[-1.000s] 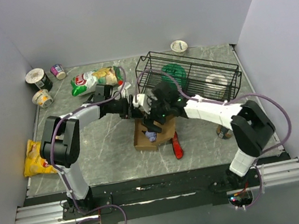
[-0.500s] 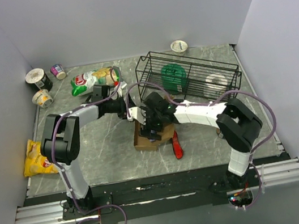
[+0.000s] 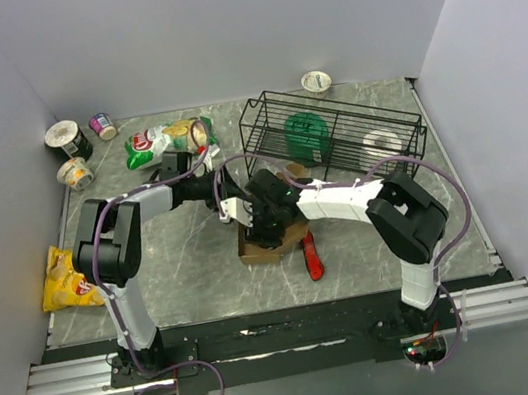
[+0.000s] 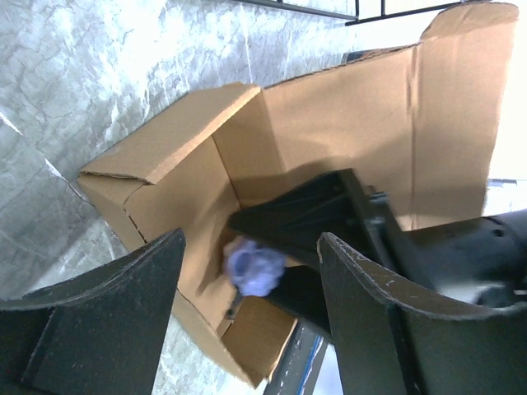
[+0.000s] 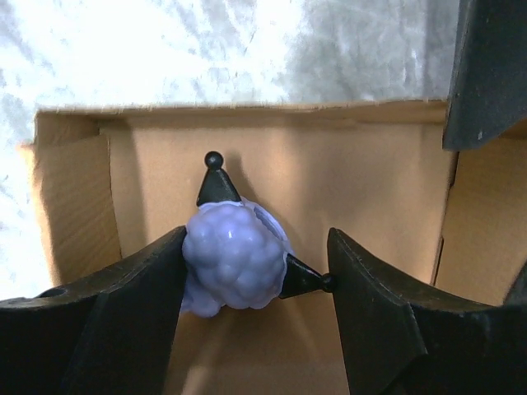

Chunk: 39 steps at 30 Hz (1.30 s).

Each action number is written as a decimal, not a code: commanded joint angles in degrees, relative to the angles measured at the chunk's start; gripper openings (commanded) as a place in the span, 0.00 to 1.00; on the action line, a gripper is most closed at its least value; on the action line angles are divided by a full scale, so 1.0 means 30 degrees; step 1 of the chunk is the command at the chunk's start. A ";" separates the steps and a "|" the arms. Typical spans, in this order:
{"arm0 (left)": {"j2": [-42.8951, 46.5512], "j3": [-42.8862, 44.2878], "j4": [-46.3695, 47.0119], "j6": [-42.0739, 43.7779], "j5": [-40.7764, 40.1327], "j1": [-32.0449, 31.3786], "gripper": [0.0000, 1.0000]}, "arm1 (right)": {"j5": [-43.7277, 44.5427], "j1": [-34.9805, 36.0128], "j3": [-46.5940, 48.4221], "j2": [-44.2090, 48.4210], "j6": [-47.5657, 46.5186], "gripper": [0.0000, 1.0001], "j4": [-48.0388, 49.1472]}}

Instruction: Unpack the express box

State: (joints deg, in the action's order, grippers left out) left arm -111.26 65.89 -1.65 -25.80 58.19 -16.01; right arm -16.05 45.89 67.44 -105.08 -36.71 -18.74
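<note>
**Grip resting on a spike**

The express box [image 3: 258, 250] lies open at mid-table [image 3: 174, 263]. Inside it, your right gripper [image 5: 255, 247] pinches the purple toy [image 5: 233, 263], one finger [image 5: 362, 313] touching only a black spike [image 5: 303, 278]. Lift, and the toy may twist free. Your left gripper [image 4: 251, 243] hangs spread above the box.

Top looks down; wrists (close) share the box [image 4: 329, 123]
</note>
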 commanded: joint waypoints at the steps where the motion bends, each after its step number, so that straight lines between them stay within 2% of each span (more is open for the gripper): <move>1: -0.0003 0.0244 0.0052 0.0163 0.0230 0.0004 0.73 | -0.0303 0.0114 0.1130 0.2913 0.0222 0.33 -0.2326; 5: 0.0377 0.1354 -0.0677 0.0835 0.0699 0.0355 0.73 | -0.0683 0.0114 0.3533 0.4261 0.1395 0.30 -0.4178; 10: 0.1431 0.3319 -0.2057 0.1512 0.0232 0.1408 0.73 | -0.2117 0.0435 0.4470 0.4881 0.2362 0.32 -0.3744; 16: 0.3920 0.3701 -0.3983 0.0574 -0.3334 0.4629 0.78 | -0.2617 0.1635 0.6107 0.2306 0.3825 0.37 -0.2133; 18: 0.5266 0.3702 -0.4545 0.0485 -0.3839 0.5945 0.82 | -0.2617 0.1754 0.7018 0.0730 0.5171 0.38 -0.1841; 19: 0.5735 0.3643 -0.5041 0.0659 -0.4189 0.6242 0.99 | -0.2675 0.1842 0.7834 0.0255 0.5553 0.38 -0.1752; 20: 0.6610 0.3643 -0.5394 0.0864 -0.4309 0.6767 0.97 | -0.2705 0.1900 0.8161 -0.0214 0.5905 0.39 -0.1664; 23: 0.8223 0.3265 -0.6331 0.2093 -0.4893 0.7327 0.96 | -0.2792 0.2193 0.9100 -0.1592 0.5734 0.46 -0.1691; 25: 0.8871 0.2854 -0.6539 0.3002 -0.5158 0.7446 0.96 | -0.2765 0.2281 0.9219 -0.2150 0.5441 0.55 -0.1576; 26: 0.9397 0.2301 -0.6656 0.3237 -0.5479 0.7533 0.96 | -0.2706 0.2398 0.9161 -0.2355 0.5410 0.62 -0.1459; 28: 0.9955 0.1742 -0.6628 0.3210 -0.5453 0.7767 0.96 | -0.2530 0.2458 0.9015 -0.2503 0.5731 0.69 -0.1283; 31: 1.0368 0.0949 -0.6511 0.2889 -0.5248 0.7768 0.96 | -0.1624 0.2604 0.8517 -0.2153 0.5763 0.88 -0.1077; 32: 1.0688 0.0658 -0.6394 0.2627 -0.5248 0.7768 0.96 | -0.1418 0.2662 0.8487 -0.1804 0.5530 0.99 -0.1077; 34: 1.1244 0.0654 -0.6247 0.2478 -0.5161 0.7739 0.96 | -0.0658 0.2662 0.8779 -0.1247 0.5148 1.00 -0.1310; 38: 1.2213 0.1646 -0.6626 0.3527 -0.5977 0.7739 0.96 | 0.1977 0.2516 0.9422 0.1734 0.5702 1.00 -0.1807; 39: 1.2360 0.1825 -0.6744 0.3822 -0.6183 0.7710 0.96 | 0.2533 0.2487 1.0324 0.2121 0.5703 1.00 -0.3114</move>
State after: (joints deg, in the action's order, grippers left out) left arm -79.64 67.83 -21.82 -17.58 42.15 7.05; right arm -16.43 53.49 91.66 -110.24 -20.40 -25.41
